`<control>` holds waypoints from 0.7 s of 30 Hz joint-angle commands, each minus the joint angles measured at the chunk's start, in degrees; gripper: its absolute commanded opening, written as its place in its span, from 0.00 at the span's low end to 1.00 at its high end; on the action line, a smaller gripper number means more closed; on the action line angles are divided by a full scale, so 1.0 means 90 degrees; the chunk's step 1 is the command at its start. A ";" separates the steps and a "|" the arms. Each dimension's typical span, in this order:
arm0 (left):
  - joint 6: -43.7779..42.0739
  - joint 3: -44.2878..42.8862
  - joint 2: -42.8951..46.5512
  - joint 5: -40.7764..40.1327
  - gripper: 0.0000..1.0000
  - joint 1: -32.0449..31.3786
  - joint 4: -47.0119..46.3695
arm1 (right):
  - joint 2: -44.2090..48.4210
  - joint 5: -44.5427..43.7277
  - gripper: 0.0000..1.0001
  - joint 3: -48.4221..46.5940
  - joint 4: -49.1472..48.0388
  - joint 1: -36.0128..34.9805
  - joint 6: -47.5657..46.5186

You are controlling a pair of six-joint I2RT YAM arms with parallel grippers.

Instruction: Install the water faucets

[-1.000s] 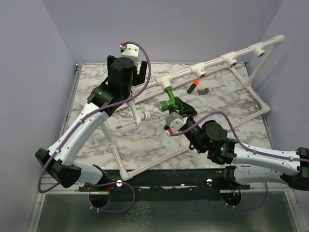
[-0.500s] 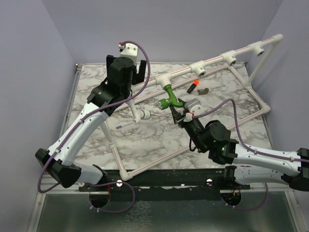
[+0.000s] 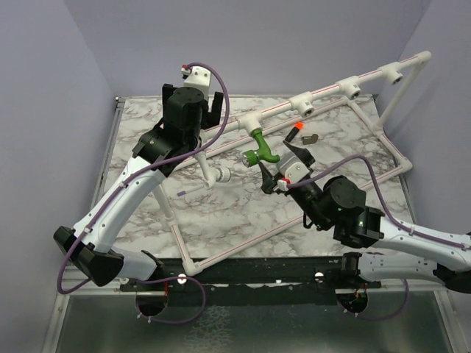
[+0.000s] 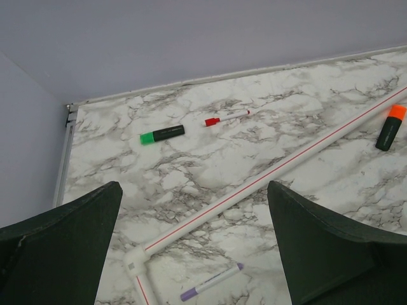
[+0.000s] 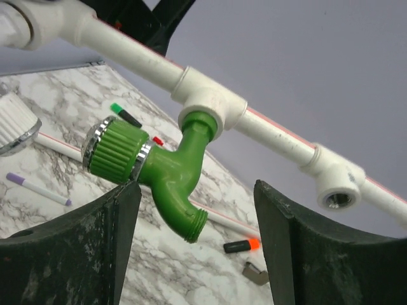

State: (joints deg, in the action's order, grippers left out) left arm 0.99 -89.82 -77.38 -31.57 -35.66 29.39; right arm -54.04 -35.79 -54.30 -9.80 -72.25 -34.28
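Note:
A bright green faucet (image 3: pixel 257 149) with a ribbed knob and chrome ring sits with its stem in a white tee socket (image 3: pixel 254 123) of the pipe frame. In the right wrist view the faucet (image 5: pixel 168 168) hangs from the tee socket (image 5: pixel 210 101), spout pointing down. My right gripper (image 3: pixel 283 168) is open just right of the faucet. In its own view the right gripper (image 5: pixel 197 190) stands around the spout without touching it. My left gripper (image 3: pixel 193 97) is open and empty above the frame's back left; its wrist view (image 4: pixel 194 197) shows table, pipe, markers and pens.
Empty tee sockets (image 3: pixel 303 108) (image 3: pixel 353 92) (image 3: pixel 396 76) line the raised pipe. A white ribbed cap with a chrome ring (image 3: pixel 221 175) sits on a pipe stub. An orange-capped marker (image 3: pixel 296 132), a metal piece (image 3: pixel 310 138), a purple pen (image 3: pixel 190 191), a green marker (image 4: pixel 162 134) and a red pen (image 4: pixel 226 117) lie on the marble.
My right wrist has turned a little and the arm has shifted slightly; its fingers now stand just right of the green faucet. The faucet and the left arm have not moved.

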 commanded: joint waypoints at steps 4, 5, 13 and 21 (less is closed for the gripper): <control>-0.0042 -0.0024 0.0117 0.0119 0.98 -0.0071 0.0172 | -0.0082 0.0859 0.79 -0.0778 0.1145 -0.0088 -0.1521; -0.0042 -0.0037 0.0115 0.0119 0.98 -0.0071 0.0181 | -0.0157 0.0904 0.80 -0.0846 0.1343 -0.0088 -0.1718; -0.0081 -0.0031 0.0152 0.0058 0.98 -0.0081 0.0182 | -0.0548 0.0932 0.80 -0.0962 0.2000 -0.0088 -0.3561; -0.0081 -0.0025 0.0131 0.0032 0.98 -0.0088 0.0182 | -0.0503 0.0874 0.80 -0.0600 0.1452 -0.0088 -0.4585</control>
State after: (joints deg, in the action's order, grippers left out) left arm 0.80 -89.82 -77.36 -31.83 -35.77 29.54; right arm -58.92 -28.58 -61.63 5.63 -72.79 -67.99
